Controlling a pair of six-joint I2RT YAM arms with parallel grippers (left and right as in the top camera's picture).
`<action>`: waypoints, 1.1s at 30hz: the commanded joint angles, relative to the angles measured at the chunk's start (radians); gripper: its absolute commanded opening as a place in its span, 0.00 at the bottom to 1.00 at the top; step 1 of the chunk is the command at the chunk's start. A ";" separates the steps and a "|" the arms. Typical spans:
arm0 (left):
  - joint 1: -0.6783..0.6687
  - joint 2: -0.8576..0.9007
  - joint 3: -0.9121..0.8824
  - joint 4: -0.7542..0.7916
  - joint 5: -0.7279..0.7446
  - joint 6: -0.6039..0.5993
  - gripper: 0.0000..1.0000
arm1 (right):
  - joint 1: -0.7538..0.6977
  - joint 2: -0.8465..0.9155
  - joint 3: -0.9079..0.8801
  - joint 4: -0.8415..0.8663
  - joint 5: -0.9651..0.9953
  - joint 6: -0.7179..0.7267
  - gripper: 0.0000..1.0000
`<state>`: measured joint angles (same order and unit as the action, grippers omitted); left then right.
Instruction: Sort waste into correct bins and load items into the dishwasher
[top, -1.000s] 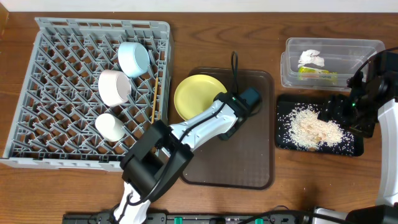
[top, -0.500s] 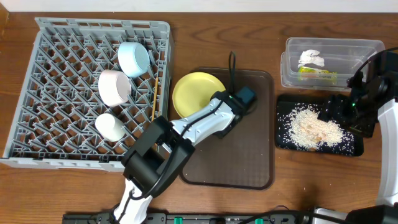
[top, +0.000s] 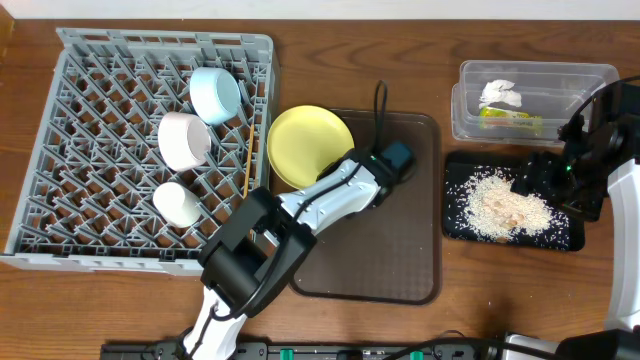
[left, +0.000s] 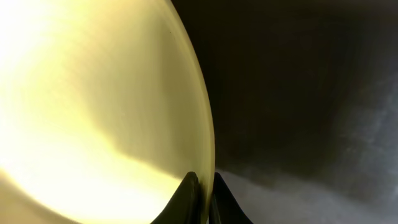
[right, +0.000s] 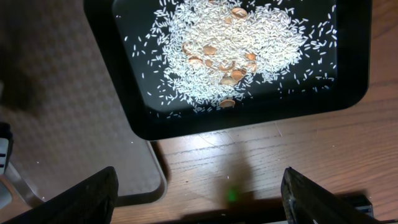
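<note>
Left end effector (left: 204, 180): fingers pressed together on the rim of the yellow plate (top: 305, 145), one finger on each face. The plate sits to the end effector's left, over the far-left corner of the brown serving tray (top: 400, 250), its edge reaching toward the grey dish rack (top: 90, 150). Cannot tell if it touches the tray. The left arm runs diagonally from the counter's (top: 480, 320) near edge across the tray.

Right end effector (right: 199, 196): fingers wide apart, empty, pointing down over the near edge of the black tray (right: 124, 74) holding rice scraps (right: 224, 43).
</note>
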<state>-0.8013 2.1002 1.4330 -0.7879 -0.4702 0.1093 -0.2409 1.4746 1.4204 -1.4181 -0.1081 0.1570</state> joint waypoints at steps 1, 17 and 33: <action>-0.016 -0.025 0.015 -0.019 -0.122 -0.016 0.08 | -0.007 0.002 0.016 0.000 -0.005 0.010 0.82; -0.047 -0.201 0.018 -0.019 -0.125 -0.017 0.08 | -0.007 0.002 0.016 0.000 -0.005 0.010 0.82; -0.023 -0.396 0.018 -0.019 -0.028 -0.067 0.08 | -0.007 0.002 0.016 -0.003 -0.005 0.010 0.82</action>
<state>-0.8486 1.7538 1.4330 -0.8047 -0.5449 0.0761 -0.2409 1.4746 1.4204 -1.4189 -0.1081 0.1570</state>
